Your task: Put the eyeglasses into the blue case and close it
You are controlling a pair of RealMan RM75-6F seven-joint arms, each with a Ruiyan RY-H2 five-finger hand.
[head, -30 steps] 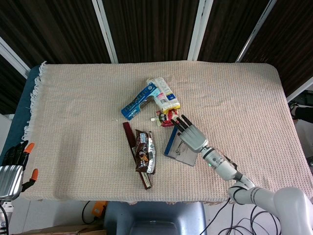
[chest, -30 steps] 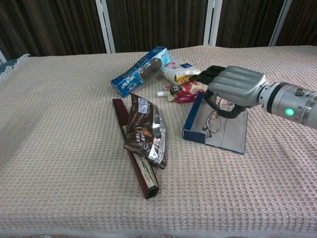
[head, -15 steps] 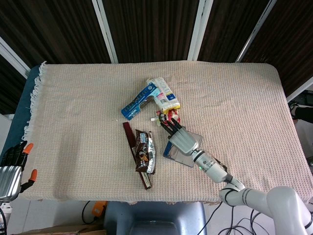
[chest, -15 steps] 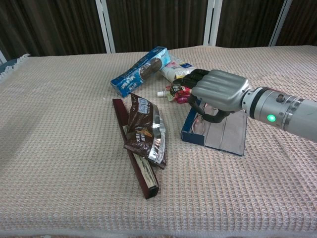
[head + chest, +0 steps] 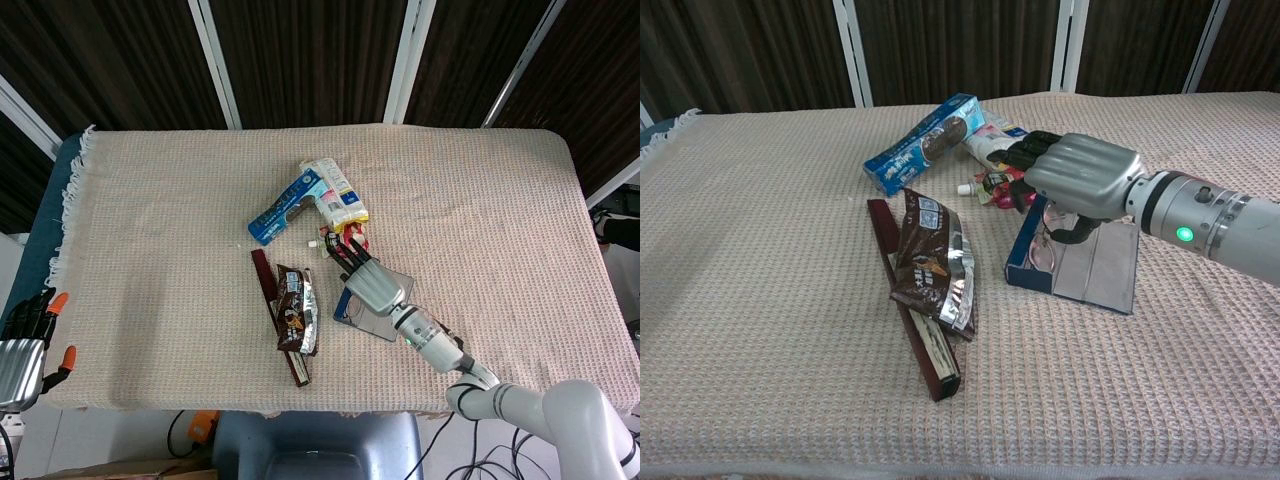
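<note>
Right hand (image 5: 1080, 178) directly above eyeglasses (image 5: 1044, 250), fingers opening, not grasping them. Eyeglasses inside open blue case (image 5: 1076, 268), near its left wall. Left hand (image 5: 22, 345) far off, idle, fingers apart.

Rough woven tablecloth (image 5: 760, 300) — glossy foil snack wrapper (image 5: 932, 262), brushed-metal right hand (image 5: 1080, 180)

Even, bright overhead light fell across the tablecloth (image 5: 180, 200), shadows stayed soft, focus held sharp, and the background toward 12 o'clock remained dark.
</note>
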